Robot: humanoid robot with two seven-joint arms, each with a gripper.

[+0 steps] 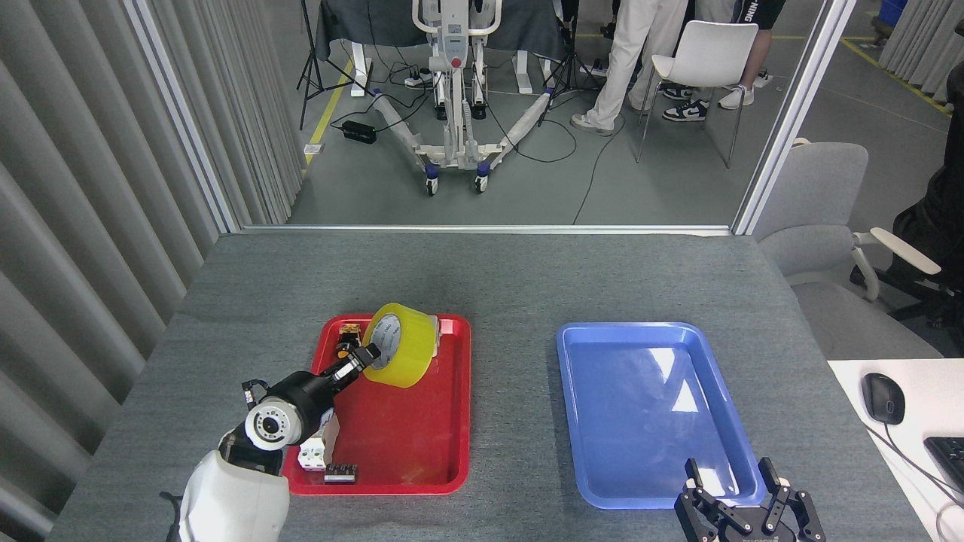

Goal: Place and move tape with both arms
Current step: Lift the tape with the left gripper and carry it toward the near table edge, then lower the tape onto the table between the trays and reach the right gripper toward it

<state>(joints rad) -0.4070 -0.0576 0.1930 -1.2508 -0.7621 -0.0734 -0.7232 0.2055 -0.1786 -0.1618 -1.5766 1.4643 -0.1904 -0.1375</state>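
The yellow tape roll (401, 345) hangs tilted on its side above the back half of the red tray (410, 444), its white core facing left. My left gripper (363, 357) is shut on the tape's rim, with the arm rising from the lower left. At the bottom right my right gripper (742, 493) stands open with nothing in it, just in front of the blue tray (648, 406).
On the red tray, a small yellow-and-black button (348, 335) lies at the back left; a white block (312, 453) and a small black part (340, 473) lie at the front left. An office chair (828, 226) stands beside the table's right edge, with a mouse (883, 397) on a white desk.
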